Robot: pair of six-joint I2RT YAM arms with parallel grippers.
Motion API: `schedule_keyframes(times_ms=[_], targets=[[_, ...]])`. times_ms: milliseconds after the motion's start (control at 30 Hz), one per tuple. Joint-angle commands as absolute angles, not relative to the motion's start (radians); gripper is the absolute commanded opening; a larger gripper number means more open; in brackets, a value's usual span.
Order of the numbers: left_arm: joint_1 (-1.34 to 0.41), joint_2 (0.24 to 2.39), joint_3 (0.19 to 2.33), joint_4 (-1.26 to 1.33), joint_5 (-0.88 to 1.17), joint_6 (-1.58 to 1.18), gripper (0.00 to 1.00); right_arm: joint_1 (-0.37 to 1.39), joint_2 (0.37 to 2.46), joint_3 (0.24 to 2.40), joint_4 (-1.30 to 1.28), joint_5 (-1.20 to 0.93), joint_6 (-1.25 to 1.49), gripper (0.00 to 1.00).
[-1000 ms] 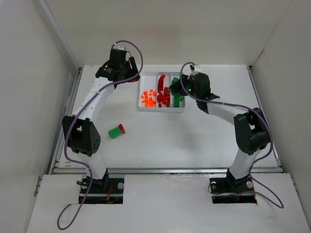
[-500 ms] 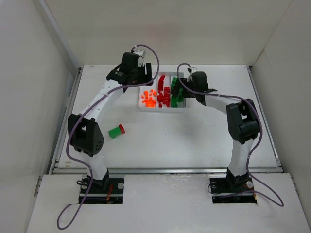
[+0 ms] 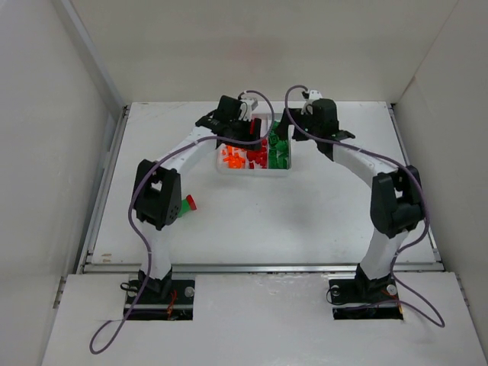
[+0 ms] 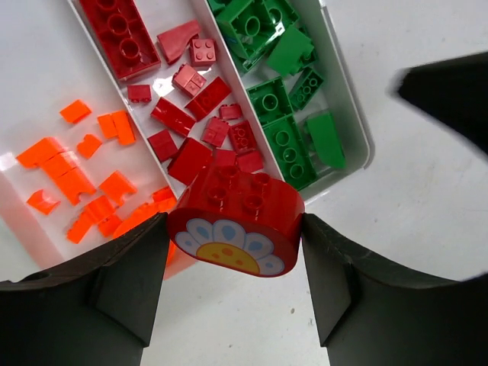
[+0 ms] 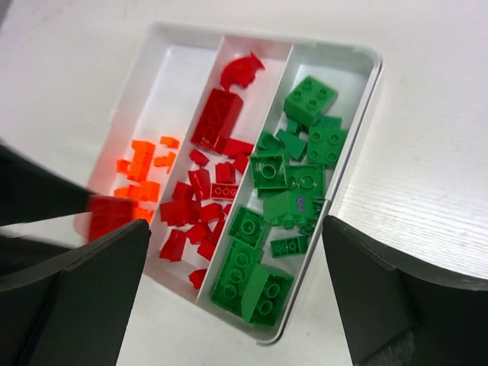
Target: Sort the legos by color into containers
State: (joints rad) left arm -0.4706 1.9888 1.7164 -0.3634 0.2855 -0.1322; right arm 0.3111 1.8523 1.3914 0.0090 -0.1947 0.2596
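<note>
Two grippers hang over the white tray [image 5: 336, 56]. The left gripper [image 4: 232, 235] is half closed on a red rounded brick [image 4: 238, 206] with a flower print, which is clamped between both fingers. Directly beneath it lie the red legos [image 4: 191, 114] in the middle compartment, with orange legos [image 4: 69, 171] to one side and green legos [image 4: 286, 114] to the other. The right gripper [image 5: 236, 238] is spread wide and holds nothing, with the tray's compartments right below its fingers.

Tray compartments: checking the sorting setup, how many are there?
3, side by side: left compartment with orange legos, middle compartment with red legos, right compartment with green legos.
</note>
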Motion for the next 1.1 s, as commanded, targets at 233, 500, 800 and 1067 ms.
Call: schedule_keyframes(times_ms=[233,500,800,1067], targets=[[-0.5,2.129,1.887,-0.319,0.259,-0.035,0.19,0.261,1.671,1.298,0.038,-0.141,0.238,1.0],[-0.548,2.115,1.887,-0.299,0.207,0.069,0.7,0.252,1.661,1.287,0.038,-0.164,0.238,1.0],[-0.557,2.025,1.847,-0.29,0.06,0.11,1.0,0.252,1.624,1.287,0.038,-0.164,0.209,1.0],[-0.557,1.752,1.756,-0.236,-0.24,0.25,1.0,0.252,1.447,1.223,0.038,-0.029,0.141,1.0]])
